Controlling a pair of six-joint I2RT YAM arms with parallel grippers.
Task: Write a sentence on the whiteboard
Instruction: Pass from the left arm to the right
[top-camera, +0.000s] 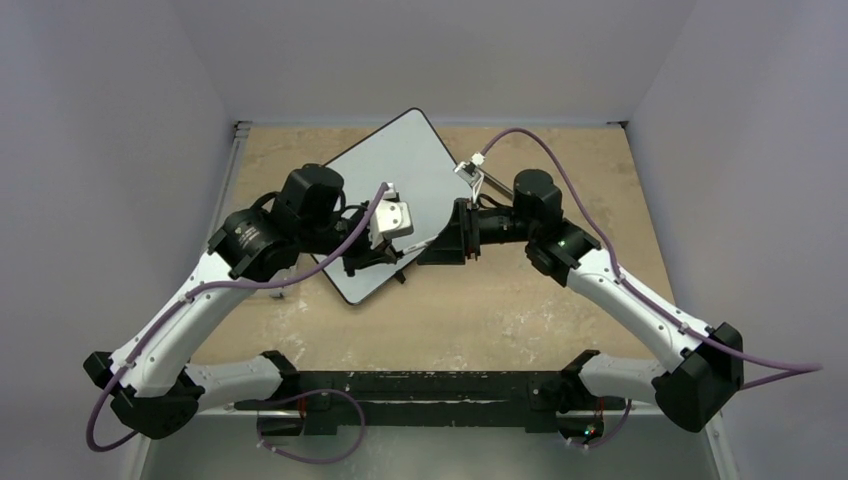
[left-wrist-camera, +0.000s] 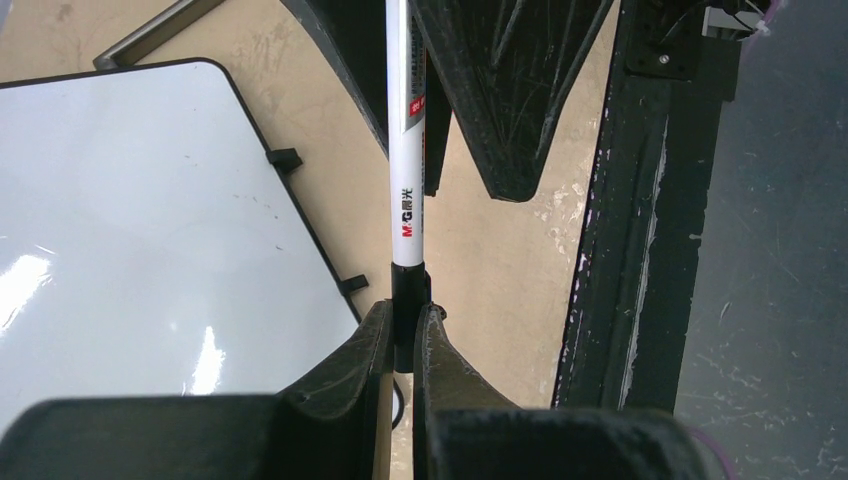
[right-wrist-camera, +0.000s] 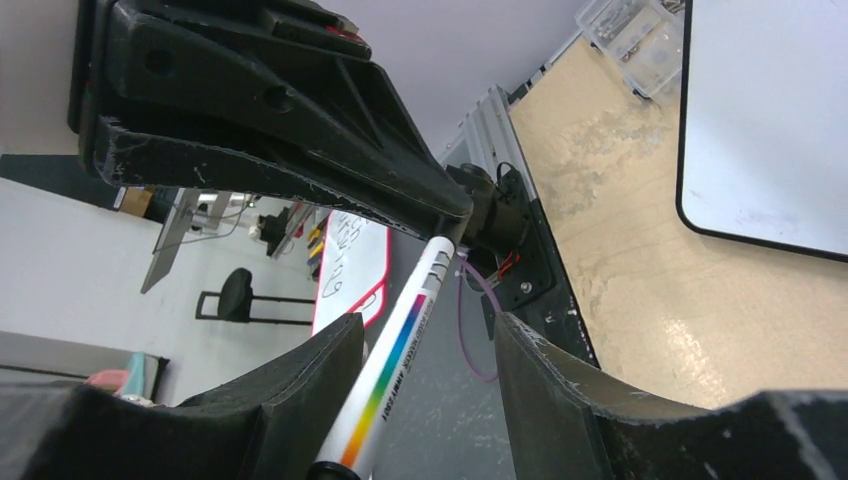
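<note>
- Closest to us, the left gripper (left-wrist-camera: 402, 322) has its fingers pressed tight on the black end of the marker (left-wrist-camera: 405, 190). The white barrel runs straight away from it.
- At the far end of that barrel, the right gripper (right-wrist-camera: 428, 340) is about half open. Its fingers sit either side of the rainbow-striped barrel with daylight showing, so we call that no grip yet.
- We can't tell whether the black end in the left jaws is the cap or the tail.
- The whiteboard (top-camera: 410, 160) lies flat on the table (top-camera: 560, 300), turned cornerwise, mid-table toward the back.
- Not one letter of the sentence is on it. The white face is bare in all three views apart from faint smudges and glare.
- So by our reading nothing is written and everything remains: get the pen ready, bring the tip down, write every word.
- In the way: the marker is held in the air between the two grippers, just off the board's near edge, with no tip pointing at the surface.
- From above, both wrists crowd over the board's sides and hide part of it.
- Elsewhere, a small clear box (right-wrist-camera: 628, 42) sits by the table's edge, and the black rail (top-camera: 420, 385) carries the arm bases.
</note>
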